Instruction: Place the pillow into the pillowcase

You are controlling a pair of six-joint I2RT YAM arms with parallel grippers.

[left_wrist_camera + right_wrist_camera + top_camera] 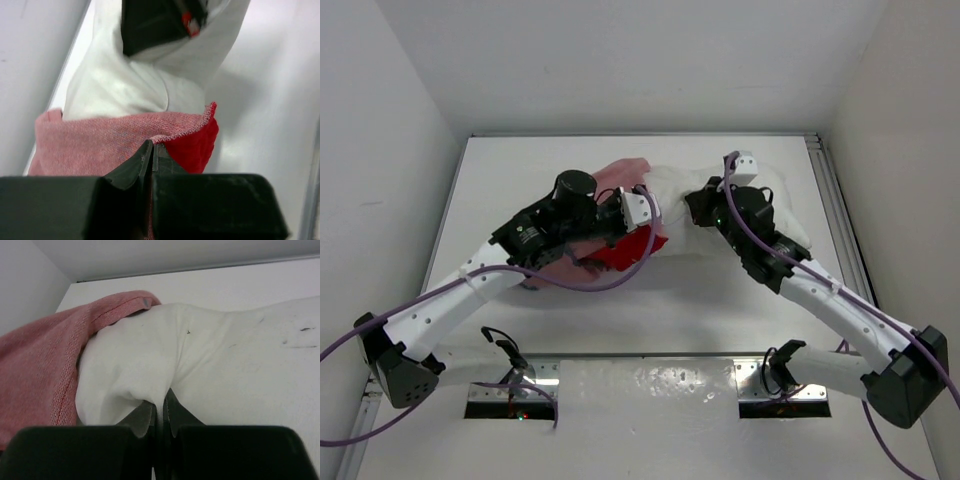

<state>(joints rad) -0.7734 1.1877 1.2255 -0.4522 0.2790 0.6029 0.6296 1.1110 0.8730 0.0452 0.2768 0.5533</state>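
Toward the bench's (pixel 720 300) 12 o'clock side, both arms met over the pillow (pixel 672 188) and pillowcase (pixel 620 176).

The white pillow was held crosswise above the bench, its 9 o'clock end tucked under the pale pink reverse of the pillowcase, with red print showing at the 6 o'clock edge. The left gripper (pixel 151 148) had its fingers (pixel 134 167) pressed together on the pillowcase hem. The right gripper (pixel 160 401), just beside it at 3 o'clock, had its fingers (pixel 176 412) pinched narrow on a fold of pillow fabric near the pillowcase mouth.
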